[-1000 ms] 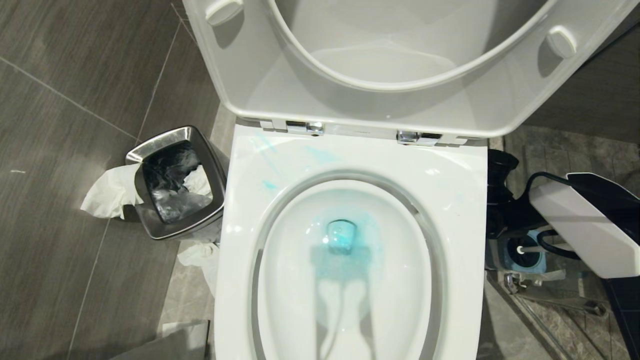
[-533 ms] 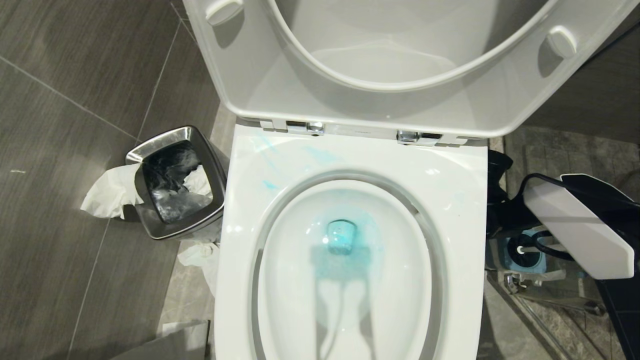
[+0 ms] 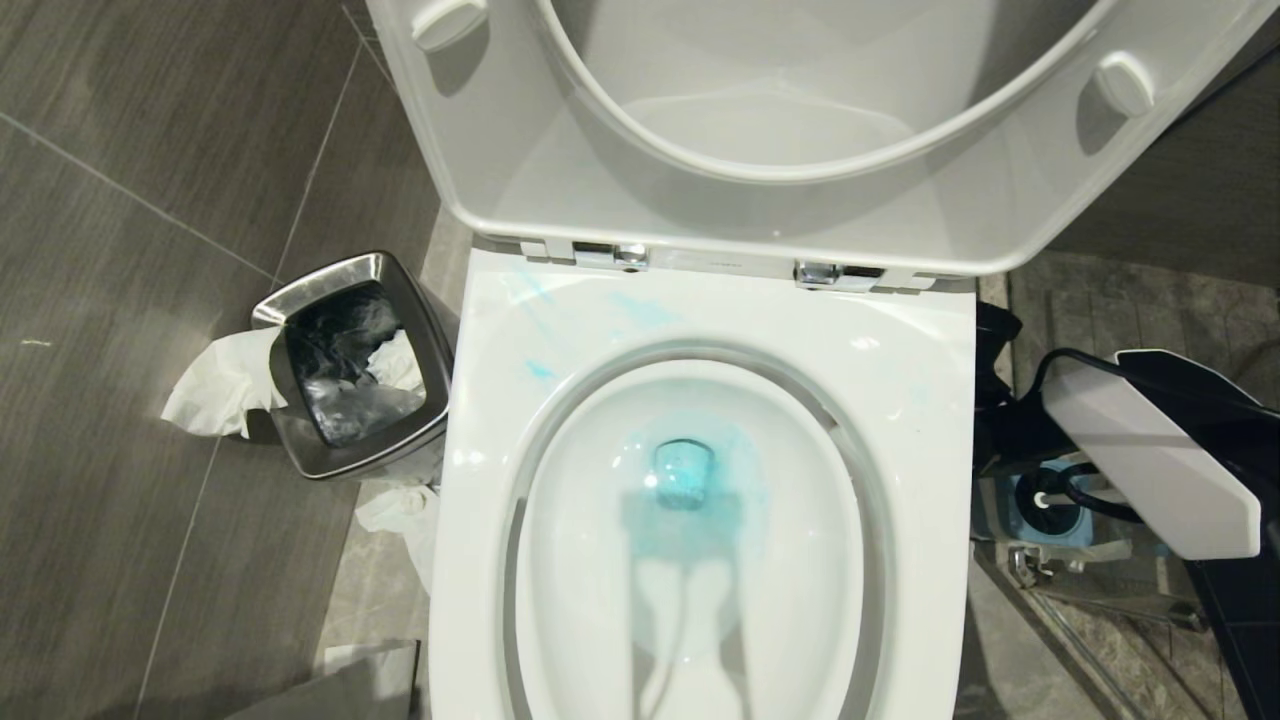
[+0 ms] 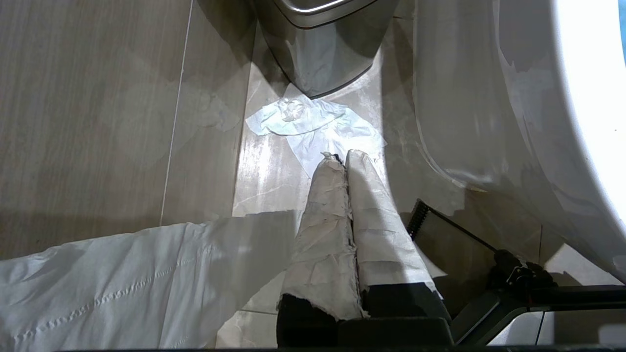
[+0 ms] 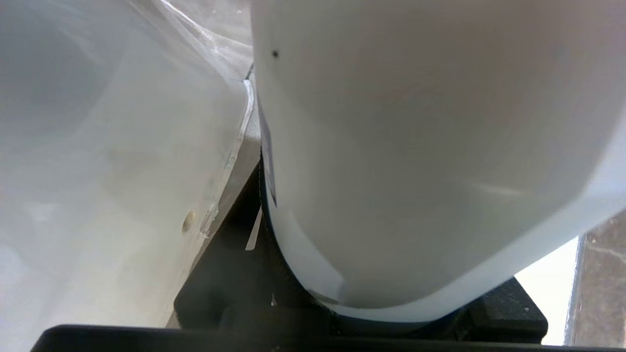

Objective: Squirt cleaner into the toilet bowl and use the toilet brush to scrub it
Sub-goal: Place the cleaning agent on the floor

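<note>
While the right gripper (image 5: pixel 313 313) pinches a white bottle (image 5: pixel 420 146) beside the toilet bowl (image 3: pixel 930 400) (left gripper (image 4: pixel 342 161) pressed together), a careless set-down could topple the toilet brush (image 3: pixel 1042 500).

Head cam is set high, aimed steeply down & fwd at the toilet bowl (image 3: pixel 700 330), w/ the steel bin (image 3: pixel 350 365) on the robot's left and the right arm (image 3: pixel 1150 460) at the right edge. Left wrist cam is held low beside the bowl's outer wall (image 4: pixel 489 122), pointed along the floor; bin base (image 4: pixel 327 54) and tissue (image 4: pixel 313 122) are shared w/ the head view. Right wrist cam is pressed v. close to a white rounded surface (image 5: pixel 415 146); what it is can't be told.
</note>
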You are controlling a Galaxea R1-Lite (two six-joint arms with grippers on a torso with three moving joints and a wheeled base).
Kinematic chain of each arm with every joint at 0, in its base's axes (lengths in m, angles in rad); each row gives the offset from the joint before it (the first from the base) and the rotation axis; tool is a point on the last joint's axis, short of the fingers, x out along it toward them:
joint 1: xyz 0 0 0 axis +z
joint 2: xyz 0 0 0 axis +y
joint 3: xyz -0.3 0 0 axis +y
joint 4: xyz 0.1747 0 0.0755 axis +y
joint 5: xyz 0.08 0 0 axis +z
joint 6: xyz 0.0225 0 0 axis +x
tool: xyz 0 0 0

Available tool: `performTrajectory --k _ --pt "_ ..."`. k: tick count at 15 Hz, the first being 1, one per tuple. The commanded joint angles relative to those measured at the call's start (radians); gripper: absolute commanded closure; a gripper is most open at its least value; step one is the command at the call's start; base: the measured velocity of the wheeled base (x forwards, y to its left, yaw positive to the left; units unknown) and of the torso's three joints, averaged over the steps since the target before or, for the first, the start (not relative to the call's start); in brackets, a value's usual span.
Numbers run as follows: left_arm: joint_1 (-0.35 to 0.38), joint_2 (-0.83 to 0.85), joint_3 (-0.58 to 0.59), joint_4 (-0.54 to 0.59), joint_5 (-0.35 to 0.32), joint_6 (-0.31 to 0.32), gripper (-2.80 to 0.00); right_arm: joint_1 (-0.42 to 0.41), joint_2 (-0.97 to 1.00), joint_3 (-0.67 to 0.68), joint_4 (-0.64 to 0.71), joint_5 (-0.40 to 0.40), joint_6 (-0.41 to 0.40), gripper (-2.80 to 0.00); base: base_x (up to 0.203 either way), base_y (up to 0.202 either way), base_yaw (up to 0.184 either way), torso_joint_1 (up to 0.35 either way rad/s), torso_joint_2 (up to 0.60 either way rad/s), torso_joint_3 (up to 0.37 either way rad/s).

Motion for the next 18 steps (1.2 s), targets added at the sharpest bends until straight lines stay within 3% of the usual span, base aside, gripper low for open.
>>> performTrajectory --k 1,17,18 --pt "0.0 0.002 0.0 0.0 0.0 0.0 0.0 0.003 0.007 -0.001 -0.006 0.003 -0.002 0.0 0.0 0.0 0.0 0.0 0.0 0.0" --pt "0.0 0.002 0.0 0.0 0.0 0.0 0.0 0.003 0.021 -0.003 -0.01 0.006 -0.006 0.0 0.0 0.0 0.0 0.0 0.0 0.0" --pt "0.0 0.002 0.0 0.0 0.0 0.0 0.0 0.003 0.02 -0.003 -0.009 0.006 -0.006 -2.8 0.0 0.0 0.0 0.0 0.0 0.0"
